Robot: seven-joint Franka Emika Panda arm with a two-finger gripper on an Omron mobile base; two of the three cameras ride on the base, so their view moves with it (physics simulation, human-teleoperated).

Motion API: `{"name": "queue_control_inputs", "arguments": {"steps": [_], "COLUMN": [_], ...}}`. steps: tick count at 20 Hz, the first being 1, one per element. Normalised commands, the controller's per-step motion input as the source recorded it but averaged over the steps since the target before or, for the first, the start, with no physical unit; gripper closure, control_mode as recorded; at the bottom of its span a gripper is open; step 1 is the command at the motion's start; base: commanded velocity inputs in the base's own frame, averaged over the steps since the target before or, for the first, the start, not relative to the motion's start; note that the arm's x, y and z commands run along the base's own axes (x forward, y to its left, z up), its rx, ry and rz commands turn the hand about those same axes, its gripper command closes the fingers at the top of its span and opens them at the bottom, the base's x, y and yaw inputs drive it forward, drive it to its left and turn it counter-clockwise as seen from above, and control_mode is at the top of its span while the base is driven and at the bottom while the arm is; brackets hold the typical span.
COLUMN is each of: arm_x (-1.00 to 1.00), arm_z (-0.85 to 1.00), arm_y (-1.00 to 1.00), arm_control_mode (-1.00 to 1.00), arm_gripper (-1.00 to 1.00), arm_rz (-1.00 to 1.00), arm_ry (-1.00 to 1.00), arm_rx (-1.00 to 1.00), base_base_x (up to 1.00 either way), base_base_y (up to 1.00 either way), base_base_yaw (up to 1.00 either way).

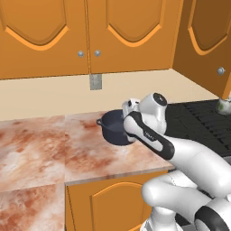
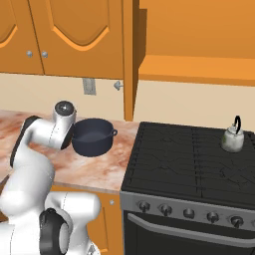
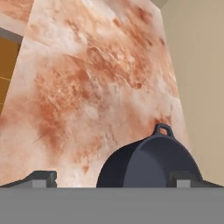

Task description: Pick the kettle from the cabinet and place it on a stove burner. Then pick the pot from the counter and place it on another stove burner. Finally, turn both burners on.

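Note:
The dark navy pot (image 1: 113, 129) (image 2: 92, 136) sits on the marbled counter (image 1: 40, 149) (image 2: 102, 172), left of the stove. In the hand view the pot (image 3: 151, 164) lies low and right, one side handle pointing away. My gripper (image 3: 113, 178) hangs open just above it, one fingertip (image 3: 183, 178) over the pot's inside and the other over bare counter (image 3: 87, 87). The small whitish kettle (image 2: 232, 139) (image 1: 224, 106) stands upright on a back burner (image 2: 189, 154) of the black cooktop. The cabinet (image 2: 199, 69) above the stove is open, its door (image 1: 207, 40) swung out.
A row of round dark knobs (image 2: 189, 213) lines the range's front. A wall outlet (image 1: 94, 82) (image 2: 88, 85) sits behind the pot. Closed orange wall cabinets (image 1: 85, 31) hang over the counter. The open door's edge (image 2: 128, 60) drops close to the counter's right end.

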Motion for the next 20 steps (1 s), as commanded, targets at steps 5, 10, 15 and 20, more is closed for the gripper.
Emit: {"name": "queue_control_inputs", "arguments": {"steps": [5, 10, 15, 20], "arm_x": [0.17, 0.15, 0.10, 0.12], "arm_z": [-0.24, -0.25, -0.23, -0.21], "arm_y": [-0.16, -0.17, -0.08, -0.01], "arm_control_mode": [-1.00, -1.00, -1.00, -1.00], "arm_gripper": [-1.00, -1.00, -1.00, -1.00], "arm_rz": [0.00, 0.00, 0.00, 0.00], "arm_ry": [0.07, 0.06, 0.04, 0.01], "arm_rx": [-0.04, -0.02, -0.01, -0.01], "base_base_x": [0.00, 0.00, 0.00, 0.00], "base_base_y": [0.00, 0.00, 0.00, 0.00], "base_base_yaw": [0.00, 0.00, 0.00, 0.00]}}
